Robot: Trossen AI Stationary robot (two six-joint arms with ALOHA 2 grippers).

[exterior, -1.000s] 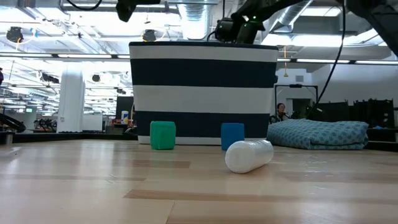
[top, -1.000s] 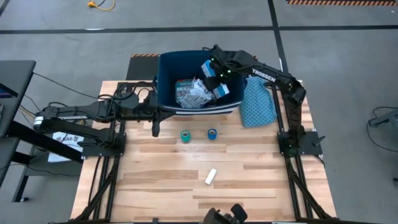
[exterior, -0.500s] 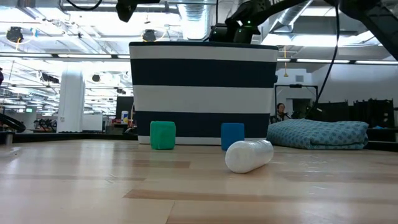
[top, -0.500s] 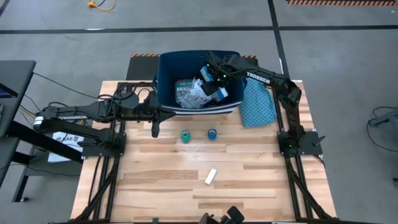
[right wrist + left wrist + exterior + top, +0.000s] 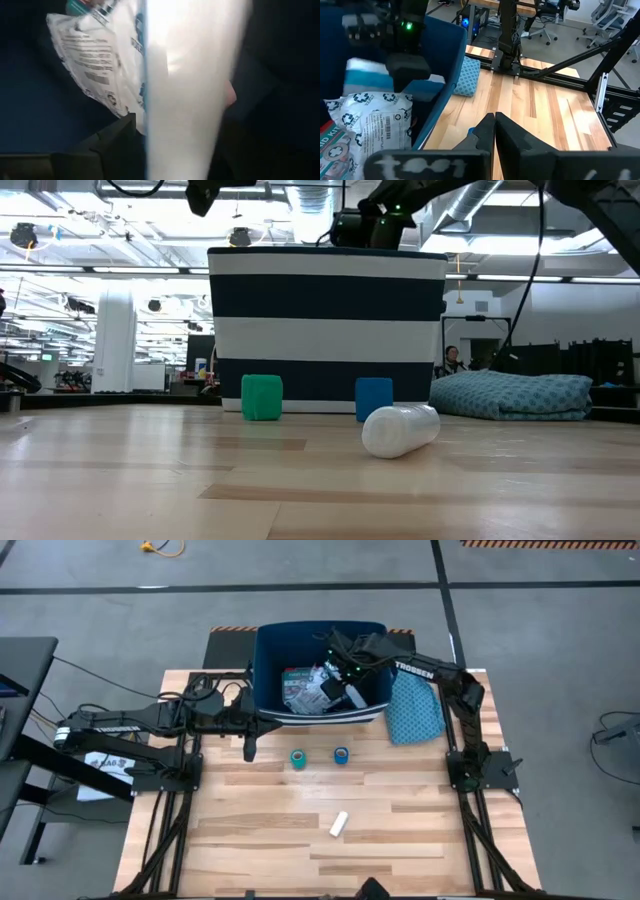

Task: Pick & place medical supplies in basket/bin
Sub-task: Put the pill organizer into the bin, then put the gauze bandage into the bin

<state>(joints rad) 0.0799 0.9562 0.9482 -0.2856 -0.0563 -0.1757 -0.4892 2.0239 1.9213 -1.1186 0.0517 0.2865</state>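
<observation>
From above, the right tool (image 5: 345, 675) hangs inside the navy bin (image 5: 268, 660) at the tabletop's (image 5: 260, 840) far edge, over white-blue printed packets (image 5: 305, 690), its jaw gap unclear; a teal tape roll (image 5: 298, 756), a blue tape roll (image 5: 341, 755) and a small white tube (image 5: 339, 824) lie nearer. The left tool (image 5: 493, 131), fingers pressed together, empty, sits left of the bin. In the right wrist view a white item (image 5: 190, 85) fills the middle of the frame, so I cannot tell if it is held.
</observation>
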